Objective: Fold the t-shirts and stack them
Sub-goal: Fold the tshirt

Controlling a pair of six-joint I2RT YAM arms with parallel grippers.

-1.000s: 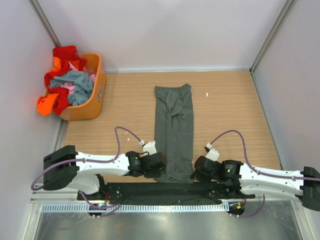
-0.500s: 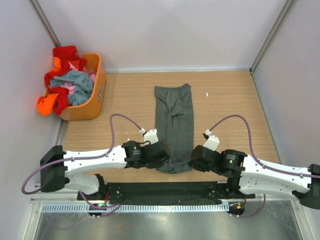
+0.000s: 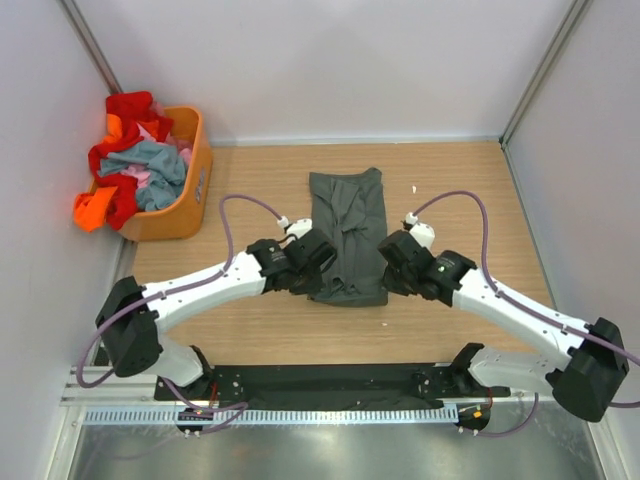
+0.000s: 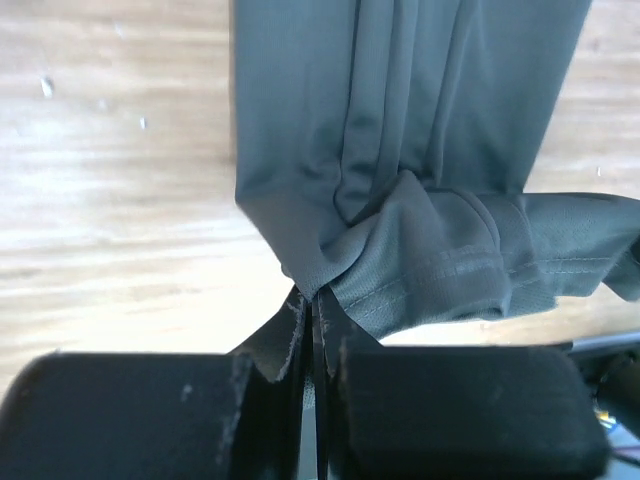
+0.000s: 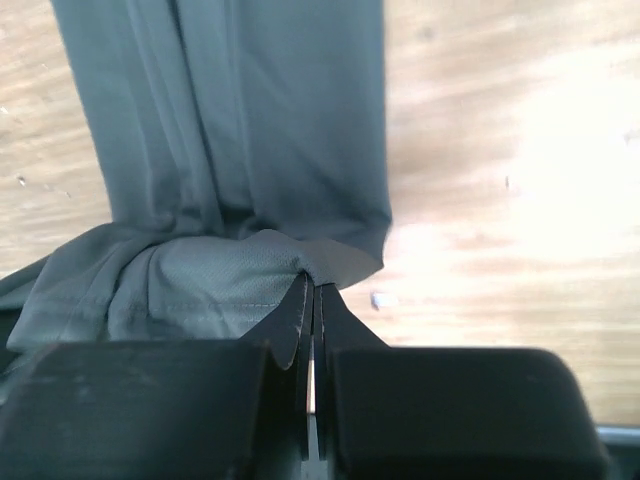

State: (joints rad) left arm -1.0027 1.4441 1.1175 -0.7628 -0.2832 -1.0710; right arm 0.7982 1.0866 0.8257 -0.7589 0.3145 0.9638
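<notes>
A dark grey t-shirt (image 3: 348, 225) lies in a long strip mid-table, its near end lifted and doubled over toward the far end. My left gripper (image 3: 318, 262) is shut on the left corner of that hem (image 4: 400, 275). My right gripper (image 3: 385, 258) is shut on the right corner (image 5: 240, 275). Both wrist views show the hem bunched just ahead of the closed fingertips, with the flat part of the grey t-shirt (image 4: 400, 90) (image 5: 230, 110) beyond. More t-shirts (image 3: 130, 160), red, orange, pink and blue-grey, sit heaped in the basket at the far left.
The orange plastic basket (image 3: 190, 195) stands against the left wall with an orange shirt (image 3: 90, 208) hanging over its side. Grey walls close in the wooden table (image 3: 460, 190) on three sides. A small white speck (image 3: 414, 188) lies right of the grey shirt.
Both grippers have carried the grey shirt's near hem away from the table's front edge toward the far end, folding the strip over itself. The arms have stretched out.
</notes>
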